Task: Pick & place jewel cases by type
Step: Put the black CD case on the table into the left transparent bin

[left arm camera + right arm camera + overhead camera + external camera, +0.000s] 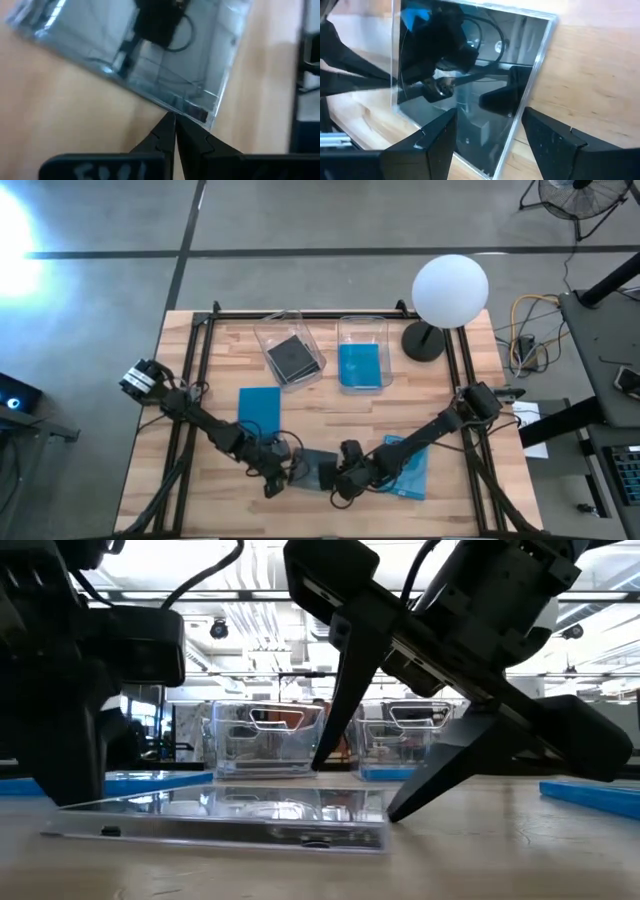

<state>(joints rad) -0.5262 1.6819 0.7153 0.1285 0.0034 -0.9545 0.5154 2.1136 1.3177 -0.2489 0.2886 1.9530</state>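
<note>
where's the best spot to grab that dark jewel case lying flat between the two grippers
Probably by its thin edges. The dark jewel case lies flat on the table, so only its rim offers grip. The open right gripper already straddles one edge; the shut left gripper sits at the opposite corner and could brace it.

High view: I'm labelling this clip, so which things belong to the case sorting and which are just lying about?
Job: grey flat plastic jewel case between shut left gripper and open right gripper; dark case in left clear plastic bin; blue case in right clear bin; left loose blue case; right loose blue case.
Lying about: white globe lamp; fan; cables.
</note>
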